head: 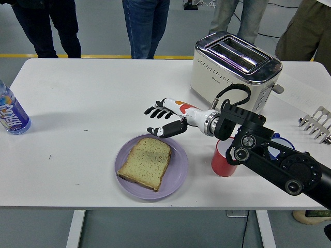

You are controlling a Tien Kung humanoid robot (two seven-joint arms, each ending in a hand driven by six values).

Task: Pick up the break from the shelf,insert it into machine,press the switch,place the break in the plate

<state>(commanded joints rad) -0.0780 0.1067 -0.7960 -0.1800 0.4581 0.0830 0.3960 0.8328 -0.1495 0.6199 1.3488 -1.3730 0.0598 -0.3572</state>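
Right hand (164, 120), fingers spread and empty above the plate (178, 178), should lift straight clear without nudging the bread (145, 163).

Tabletop (83, 98) white, matte, rounded far corners; white legs (75, 227) visible below near edge. Floor (98, 31) grey, smooth, with yellow line (103, 56) running along behind far edge. Several persons' legs (146, 28) stood at far side in dark trousers and jeans. Light even, soft shadows only.
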